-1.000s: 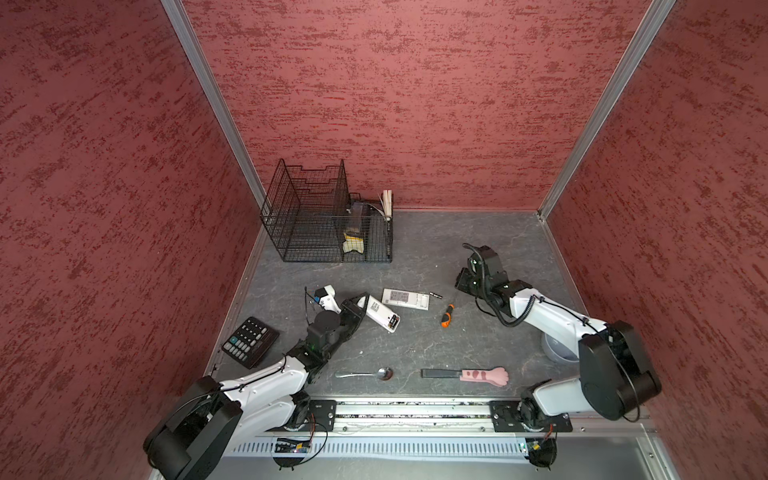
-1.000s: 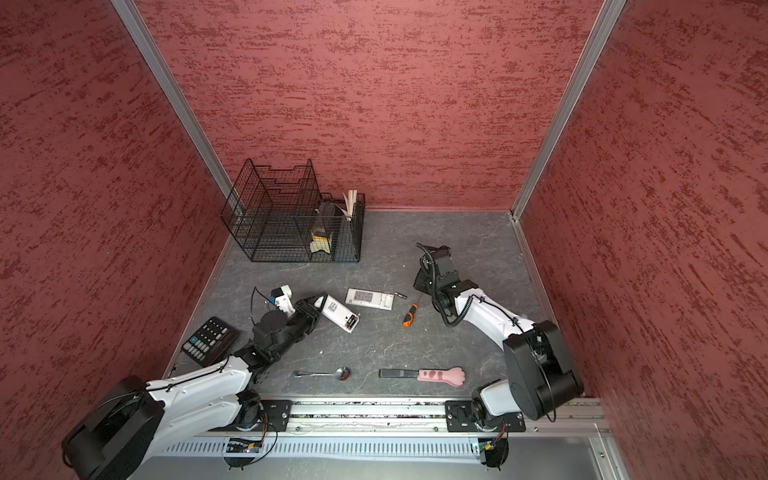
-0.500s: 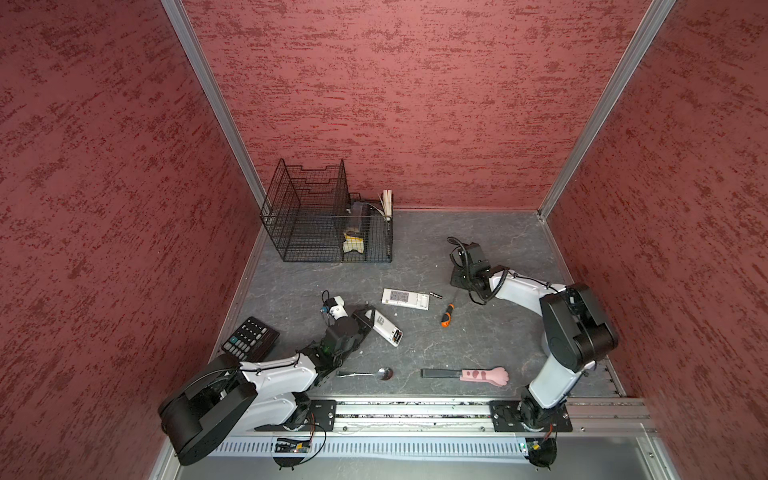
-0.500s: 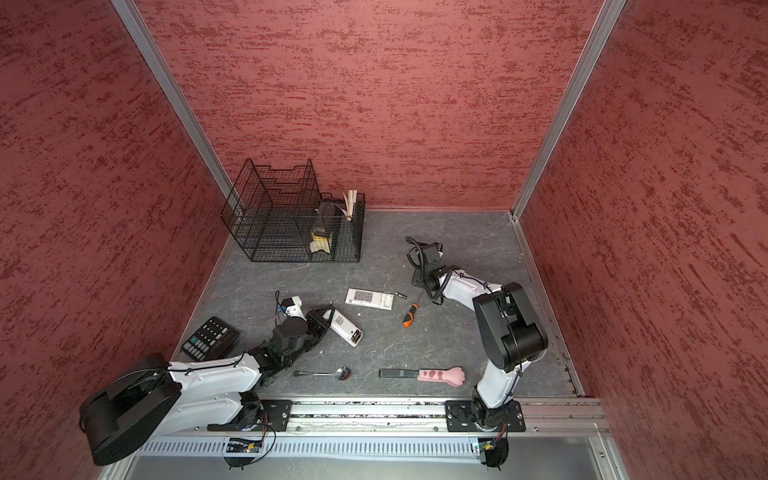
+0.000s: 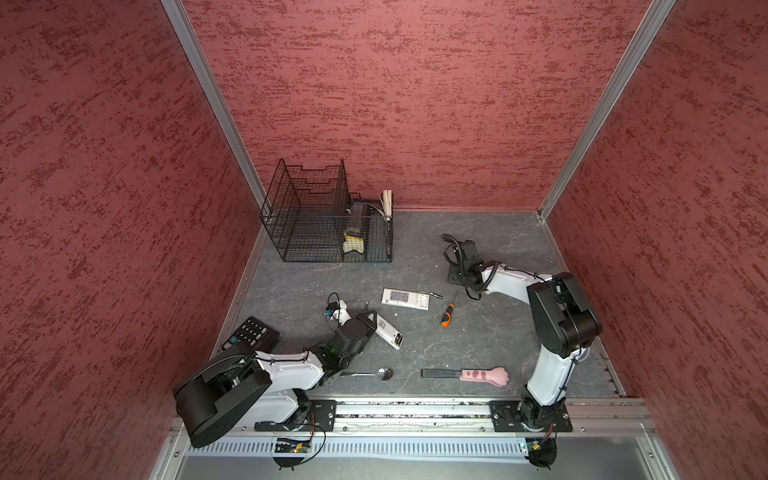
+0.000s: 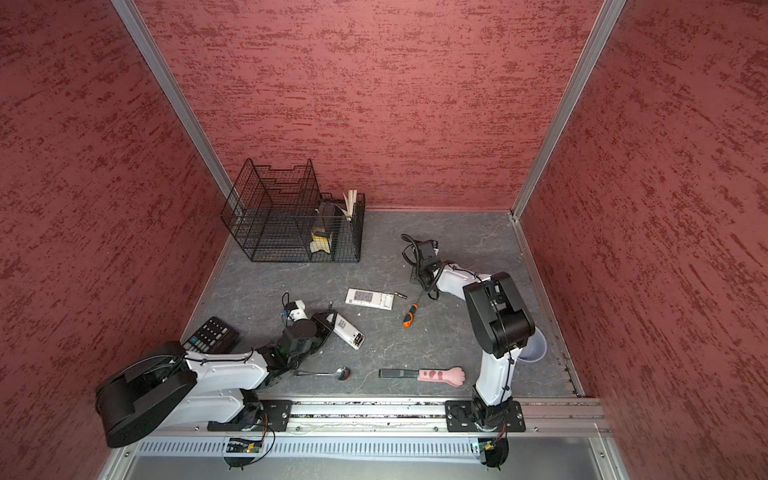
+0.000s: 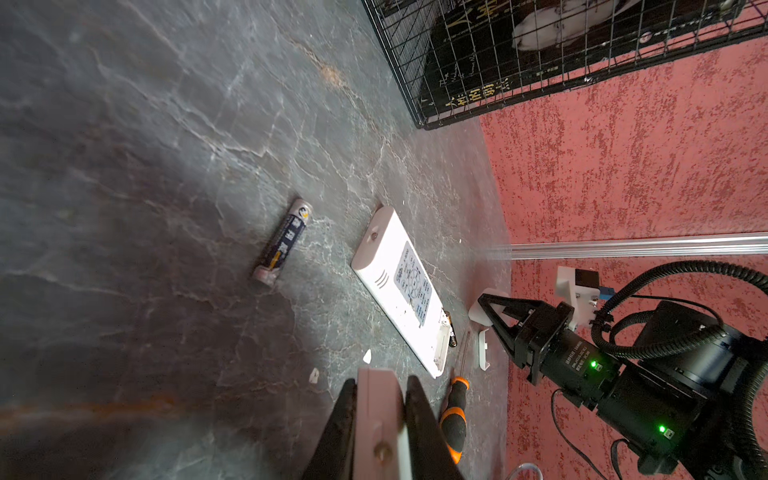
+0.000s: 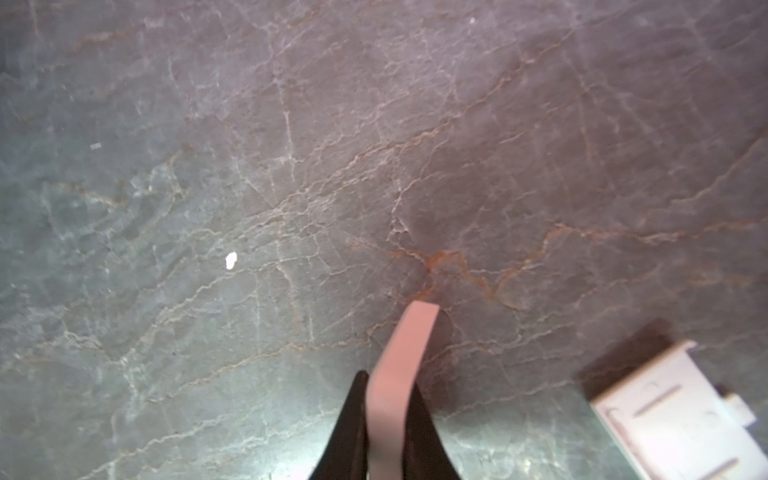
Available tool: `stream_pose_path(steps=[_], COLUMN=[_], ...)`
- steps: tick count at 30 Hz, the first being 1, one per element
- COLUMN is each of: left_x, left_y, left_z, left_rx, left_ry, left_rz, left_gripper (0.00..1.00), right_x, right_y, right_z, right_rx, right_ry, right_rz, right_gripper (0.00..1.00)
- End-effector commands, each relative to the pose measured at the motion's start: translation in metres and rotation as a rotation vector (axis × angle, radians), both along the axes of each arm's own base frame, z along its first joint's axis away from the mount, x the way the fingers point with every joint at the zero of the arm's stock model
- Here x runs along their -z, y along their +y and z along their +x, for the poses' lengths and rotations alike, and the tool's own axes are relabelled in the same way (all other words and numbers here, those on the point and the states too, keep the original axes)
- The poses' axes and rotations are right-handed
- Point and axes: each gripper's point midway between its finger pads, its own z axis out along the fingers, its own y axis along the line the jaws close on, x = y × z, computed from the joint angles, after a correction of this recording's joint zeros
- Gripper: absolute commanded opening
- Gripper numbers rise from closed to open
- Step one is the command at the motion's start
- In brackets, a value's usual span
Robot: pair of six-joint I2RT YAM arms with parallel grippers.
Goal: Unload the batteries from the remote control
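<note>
My left gripper (image 7: 381, 384) is shut on one end of a white remote control (image 5: 386, 330), which lies low on the grey table (image 5: 478, 332). A second white remote (image 5: 405, 298) lies label-up behind it. One black battery (image 7: 282, 243) rests loose on the table near the held remote. Another battery (image 5: 435, 295) lies at the second remote's end. My right gripper (image 8: 388, 380) is shut on a thin white cover piece (image 8: 409, 345), whose tip points down at the table. A second white cover (image 8: 673, 411) lies beside it.
An orange-and-black screwdriver (image 5: 448, 316) lies between the two grippers. A spoon (image 5: 374, 373) and a pink paw-handled tool (image 5: 478, 375) lie near the front rail. A black keypad (image 5: 251, 334) sits at the left, and a wire basket (image 5: 328, 220) at the back left.
The right arm has folded and its gripper has moved a little back and left, close to the table. The left arm has drawn the held remote slightly toward the front.
</note>
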Motion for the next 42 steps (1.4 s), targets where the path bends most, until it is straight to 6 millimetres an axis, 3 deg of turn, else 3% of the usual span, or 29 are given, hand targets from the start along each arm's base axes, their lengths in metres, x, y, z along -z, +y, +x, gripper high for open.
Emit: stream_pose_path(steps=[1,11,27,42], left_x=[-0.01,0.002,0.012,0.028], left_y=[-0.003,-0.003,0.008,0.04], left_z=[0.007,0.003,-0.017,-0.044], left_rx=[-0.027,-0.043,-0.065,-0.085], left_ry=[-0.032,-0.014,0.022,0.117], left_rz=[-0.025,-0.021,0.043,0.143], left_gripper=[0.0,0.0,0.34,0.47], right_x=[-0.003,-0.014,-0.074,-0.103], right_y=[-0.003,0.001,0.003,0.006], right_z=[0.003,0.003,-0.012,-0.028], right_rx=[-0.001,-0.005,-0.011,-0.009], right_ry=[0.002,-0.013,-0.12,-0.186], right_rz=[-0.014,0.015,0.103,0.148], right_gripper=[0.24,0.34,0.34,0.35])
